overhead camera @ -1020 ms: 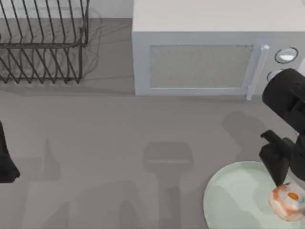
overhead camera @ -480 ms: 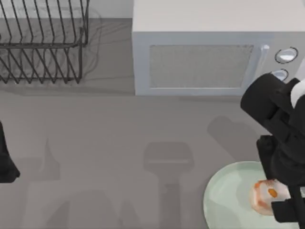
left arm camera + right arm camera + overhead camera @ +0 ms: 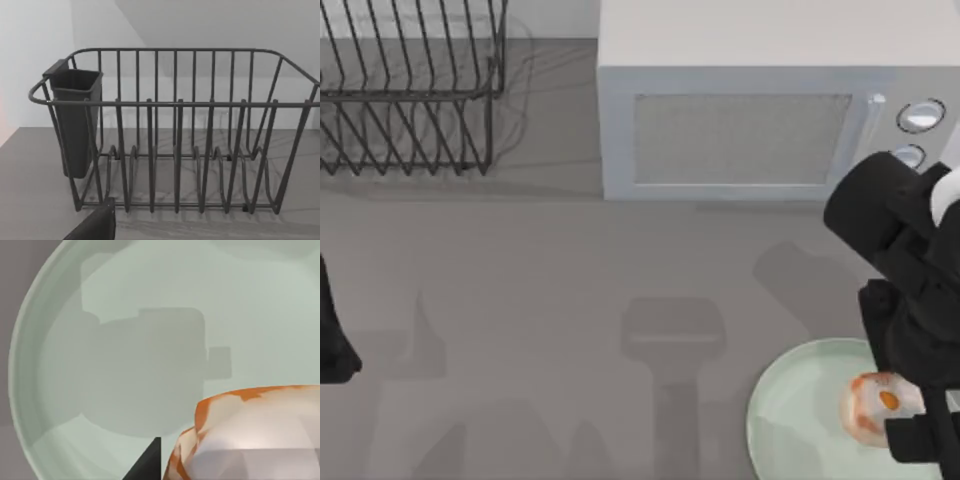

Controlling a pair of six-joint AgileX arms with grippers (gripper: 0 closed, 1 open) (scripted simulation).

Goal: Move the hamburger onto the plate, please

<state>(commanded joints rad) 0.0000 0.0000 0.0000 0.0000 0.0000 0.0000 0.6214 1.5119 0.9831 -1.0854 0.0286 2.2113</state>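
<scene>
The hamburger point(image 3: 868, 405), a small pale lump with an orange spot, is over the right half of the mint-green plate point(image 3: 790, 410) at the table's front right. My right gripper point(image 3: 898, 410) is shut on it from above, and the black arm hides the plate's right side. In the right wrist view the hamburger point(image 3: 250, 430) is very close, one dark fingertip point(image 3: 147, 465) beside it, and the gripper's shadow falls on the plate point(image 3: 125, 315) below. My left arm point(image 3: 330, 335) stays parked at the table's left edge.
A white microwave point(image 3: 740, 110) stands at the back, just behind the right arm. A dark wire dish rack point(image 3: 410, 90) sits at the back left; the left wrist view faces this rack point(image 3: 175, 140) and its utensil cup point(image 3: 75, 120).
My right gripper has carried the hamburger left from the plate's right rim toward its middle. Over the last half second it has barely shifted. The left arm has stayed still.
</scene>
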